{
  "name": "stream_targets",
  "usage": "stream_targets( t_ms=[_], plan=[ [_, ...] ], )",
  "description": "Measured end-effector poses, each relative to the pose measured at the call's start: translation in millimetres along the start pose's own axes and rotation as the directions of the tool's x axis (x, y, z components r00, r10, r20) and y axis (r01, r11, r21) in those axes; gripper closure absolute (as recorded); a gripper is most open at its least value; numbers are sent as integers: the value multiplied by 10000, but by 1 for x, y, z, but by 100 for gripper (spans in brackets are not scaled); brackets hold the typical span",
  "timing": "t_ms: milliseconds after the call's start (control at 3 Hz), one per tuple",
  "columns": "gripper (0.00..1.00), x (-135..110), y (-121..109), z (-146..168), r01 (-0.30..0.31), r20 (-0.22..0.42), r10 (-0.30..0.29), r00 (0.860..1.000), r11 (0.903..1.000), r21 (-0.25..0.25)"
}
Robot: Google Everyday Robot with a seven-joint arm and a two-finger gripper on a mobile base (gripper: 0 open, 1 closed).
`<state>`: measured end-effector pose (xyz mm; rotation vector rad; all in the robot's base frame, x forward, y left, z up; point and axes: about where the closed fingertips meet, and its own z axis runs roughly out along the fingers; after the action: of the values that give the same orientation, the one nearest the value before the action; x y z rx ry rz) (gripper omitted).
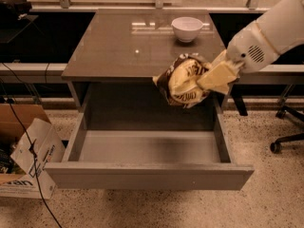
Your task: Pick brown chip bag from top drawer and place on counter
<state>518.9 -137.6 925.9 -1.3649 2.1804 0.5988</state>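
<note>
The brown chip bag [179, 80], cream-yellow with a dark brown upper part, hangs in the air at the front right edge of the counter [123, 46], above the open top drawer [147, 148]. My gripper [206, 79] comes in from the right on a white arm and is shut on the bag's right side. The drawer is pulled fully out and its light grey floor is bare.
A white bowl [187, 28] stands at the back right of the counter. A cardboard box [23, 151] with cables sits on the floor to the left of the drawer. An office chair base [287, 132] stands at the right.
</note>
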Motion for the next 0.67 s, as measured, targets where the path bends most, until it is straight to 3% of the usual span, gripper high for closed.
stream_targets(
  t_ms=[333,667],
  plan=[
    [100,-44,5,-46,1478,658,-1467,9870,9889,-118],
    [100,-95,-6,-75,2363,1333,-2369,9624,9715,207]
  ],
)
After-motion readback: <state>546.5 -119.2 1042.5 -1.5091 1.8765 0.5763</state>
